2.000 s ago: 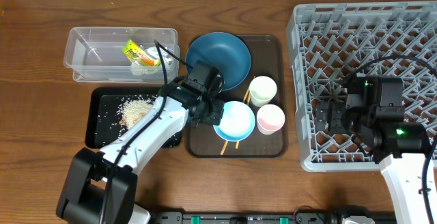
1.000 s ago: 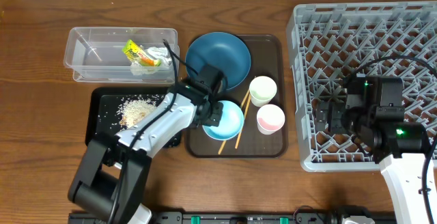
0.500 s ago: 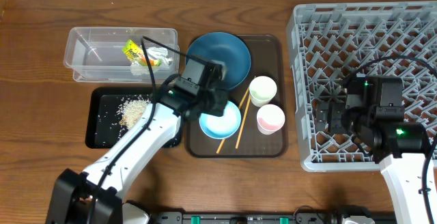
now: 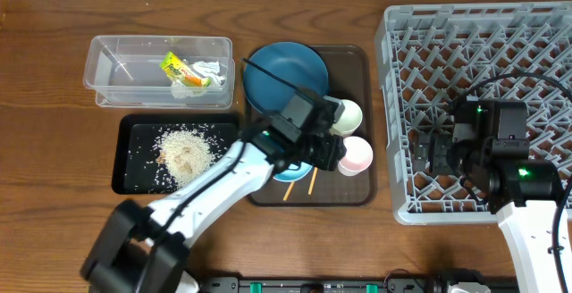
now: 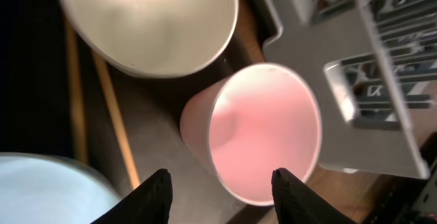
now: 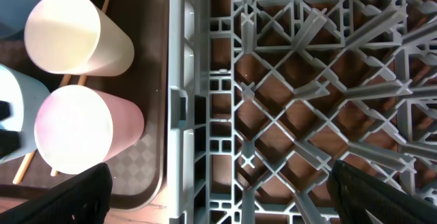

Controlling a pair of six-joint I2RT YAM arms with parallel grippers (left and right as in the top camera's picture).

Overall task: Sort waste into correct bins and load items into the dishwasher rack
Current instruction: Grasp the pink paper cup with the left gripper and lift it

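Left gripper hangs over the flat brown serving tray, jaws parted, nothing in them. Look at its own camera: the two black fingertips frame the near rim of the round pink cup. That cup stands upright on the tray, mouth to the ceiling, so its long axis runs straight up and down. It sits just to the gripper's right, close beside the cream cup toward the back of the table. One thin wooden chopstick lies flat on the tray left of the pink cup, clear of it. Further right, just past the tray's edge, rises the wall of the large grey plastic dishwasher rack. Over that wall hovers the right gripper, jaws spread wide and empty. My call: the left arm is the nearer one. A small shift rightward and a drop would straddle the cup's wall, and the crowding cream cup is the thing to watch.
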